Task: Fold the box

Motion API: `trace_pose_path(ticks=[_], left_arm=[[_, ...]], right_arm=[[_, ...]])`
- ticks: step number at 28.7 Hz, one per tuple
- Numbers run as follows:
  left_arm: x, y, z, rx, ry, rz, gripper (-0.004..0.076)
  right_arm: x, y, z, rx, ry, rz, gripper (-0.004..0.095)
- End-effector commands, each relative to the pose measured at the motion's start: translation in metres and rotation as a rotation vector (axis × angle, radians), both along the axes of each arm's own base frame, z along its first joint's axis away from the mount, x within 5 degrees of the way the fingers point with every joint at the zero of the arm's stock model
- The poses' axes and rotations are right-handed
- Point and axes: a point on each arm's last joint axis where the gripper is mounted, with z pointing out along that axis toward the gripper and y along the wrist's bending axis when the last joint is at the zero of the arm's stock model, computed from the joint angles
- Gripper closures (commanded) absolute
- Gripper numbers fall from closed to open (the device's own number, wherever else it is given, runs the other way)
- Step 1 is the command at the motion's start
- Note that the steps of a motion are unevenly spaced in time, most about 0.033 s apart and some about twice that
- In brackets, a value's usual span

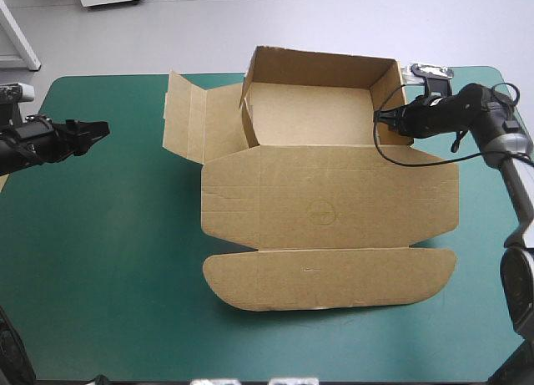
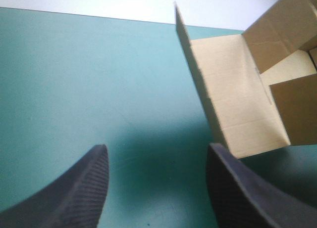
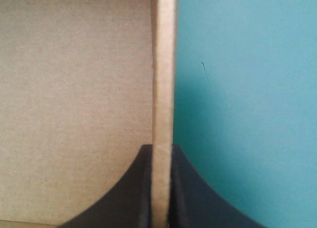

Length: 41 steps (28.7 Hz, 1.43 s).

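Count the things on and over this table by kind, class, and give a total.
Brown cardboard box, partly folded: 1
Black fin-fingered grippers: 2 (left gripper, right gripper)
Teal-green table cover: 1
Total: 4

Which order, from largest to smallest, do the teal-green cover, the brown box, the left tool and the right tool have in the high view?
1. The teal-green cover.
2. The box.
3. The left tool and the right tool: both small and alike, so unranked; the right tool is shut on the box's right wall.
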Motion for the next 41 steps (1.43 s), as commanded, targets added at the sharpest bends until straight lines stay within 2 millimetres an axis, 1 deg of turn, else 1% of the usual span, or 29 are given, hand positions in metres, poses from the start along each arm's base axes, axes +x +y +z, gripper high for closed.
trace_pose_path(ticks=[1,5,11,13,15,18,23,24,27,30,32,34,41], left_arm=[[-0.001,0.000,0.018,-0.072,-0.087,0.014,0.0304],[0.019,0.001,-0.002,-0.252,-0.058,-0.104,0.0304],[0.039,0.007,-0.031,-0.375,0.001,-0.186,0.0304],[0.046,0.010,-0.042,-0.407,0.024,-0.185,0.0304],[0.053,0.008,-0.050,-0.428,0.043,-0.193,0.0304],[0.062,-0.006,-0.058,-0.444,0.065,-0.236,0.0305],[0.077,-0.054,-0.067,-0.460,0.072,-0.354,0.0358],[0.080,-0.062,-0.069,-0.468,0.078,-0.364,0.0358],[0.087,-0.077,-0.077,-0.465,0.094,-0.378,0.0358],[0.090,-0.084,-0.079,-0.523,0.080,-0.411,0.0358],[0.091,-0.086,-0.074,-0.592,0.044,-0.437,0.0358],[0.092,-0.086,-0.068,-0.640,0.014,-0.421,0.0358],[0.088,-0.087,-0.050,-0.680,-0.027,-0.417,0.0358]], right_arm=[[-0.013,-0.007,0.050,0.115,-0.170,0.002,0.0910],[-0.022,-0.003,0.062,0.135,-0.205,0.043,0.0910],[-0.028,0.000,0.071,0.164,-0.225,0.072,0.0910],[-0.030,0.001,0.073,0.172,-0.231,0.073,0.0910],[-0.031,0.001,0.074,0.175,-0.231,0.078,0.0910],[-0.032,0.002,0.074,0.192,-0.225,0.086,0.0910],[-0.032,0.004,0.075,0.216,-0.222,0.096,0.0910],[-0.033,0.004,0.075,0.217,-0.221,0.098,0.0910],[-0.034,0.005,0.076,0.222,-0.220,0.106,0.0909],[-0.034,0.005,0.076,0.222,-0.220,0.108,0.0910],[-0.034,0.006,0.076,0.221,-0.218,0.112,0.0910],[-0.034,0.005,0.076,0.216,-0.222,0.110,0.0910],[-0.033,0.004,0.077,0.205,-0.237,0.104,0.0909]])
